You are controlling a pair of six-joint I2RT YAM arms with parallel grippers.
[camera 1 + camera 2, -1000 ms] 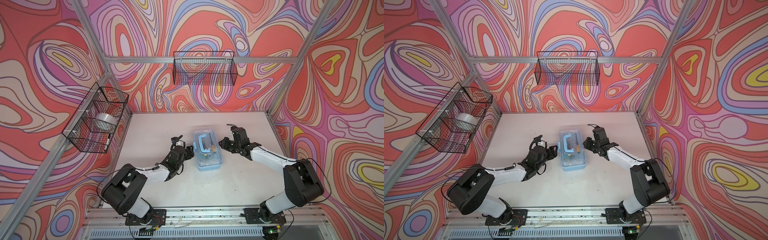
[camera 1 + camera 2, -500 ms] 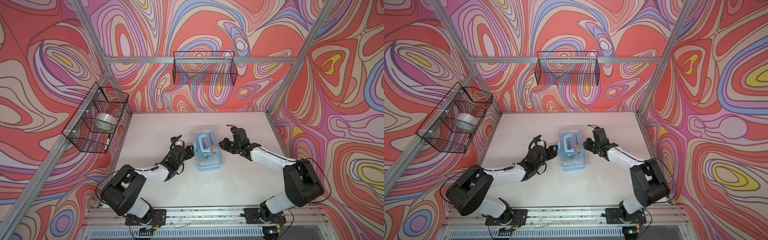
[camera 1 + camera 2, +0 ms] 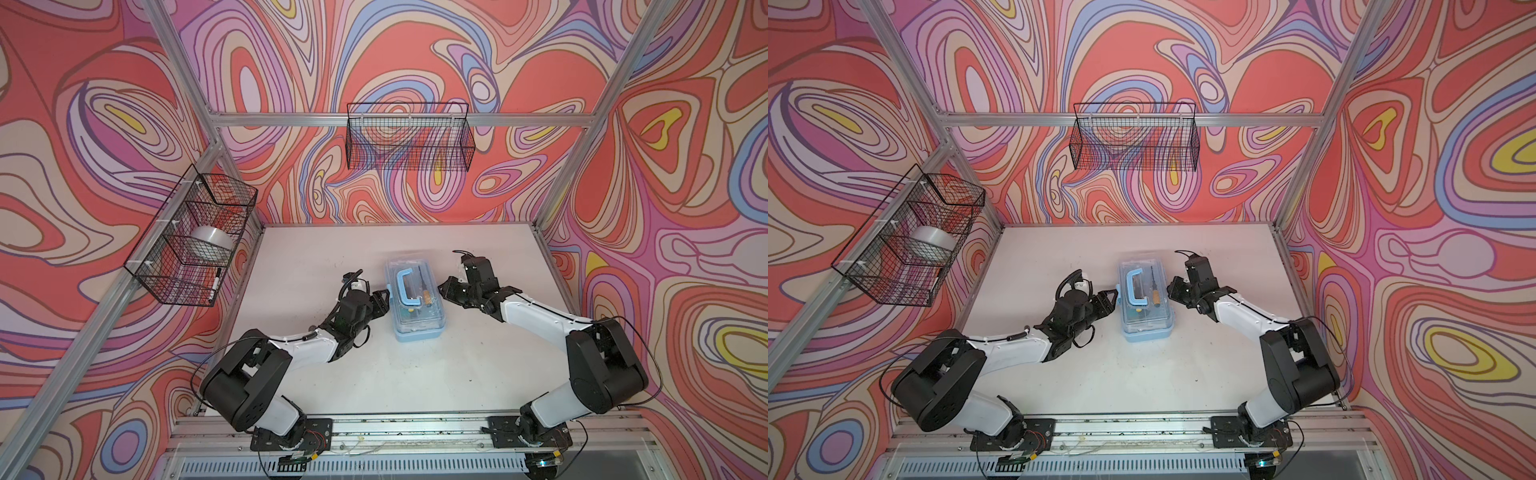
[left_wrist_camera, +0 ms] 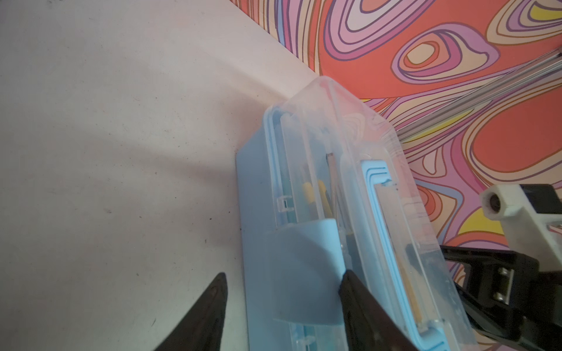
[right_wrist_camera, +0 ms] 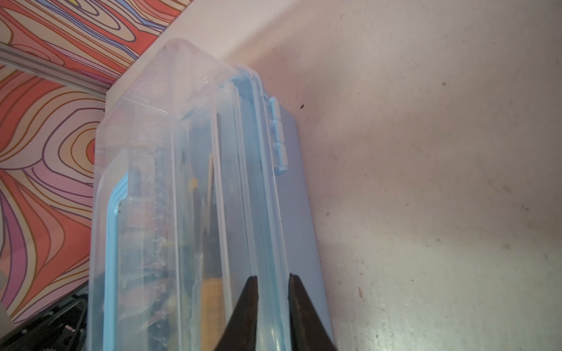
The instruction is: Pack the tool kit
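Note:
The tool kit (image 3: 417,309) (image 3: 1147,312) is a light-blue box with its clear lid down and a blue handle (image 3: 405,286) on top; tools show through the lid. My left gripper (image 3: 384,296) (image 4: 282,282) is open at the box's left side. It straddles the blue latch (image 4: 301,267): one fingertip touches the latch's edge at the lid, while the other hangs apart from the box over the table. My right gripper (image 3: 444,289) (image 5: 273,284) is shut on the rim of the box's right side.
A black wire basket (image 3: 409,143) hangs on the back wall. Another basket (image 3: 195,237) on the left wall holds a tape roll (image 3: 210,243) and a marker (image 3: 214,284). The box stands mid-table (image 3: 415,374), with both arms low beside it.
The left gripper's jaws have narrowed around the latch. The right gripper and the box have not visibly moved.

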